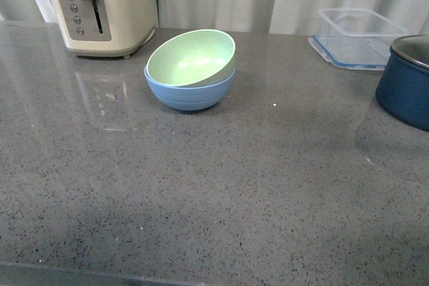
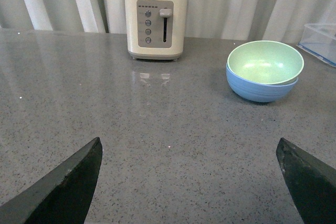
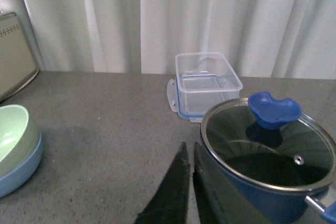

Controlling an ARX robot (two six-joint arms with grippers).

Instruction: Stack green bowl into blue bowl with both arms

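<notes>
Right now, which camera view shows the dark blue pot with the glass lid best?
The right wrist view: the dark blue pot with the glass lid appears nearly whole, knob included. The front view cuts it at the edge; the left wrist view lacks it.

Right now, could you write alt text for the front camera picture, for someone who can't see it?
A pale green bowl sits tilted inside a light blue bowl on a grey speckled counter. A cream toaster stands behind them to the left; a clear plastic container and a dark blue pot are at the right. No robot arms show.
</notes>
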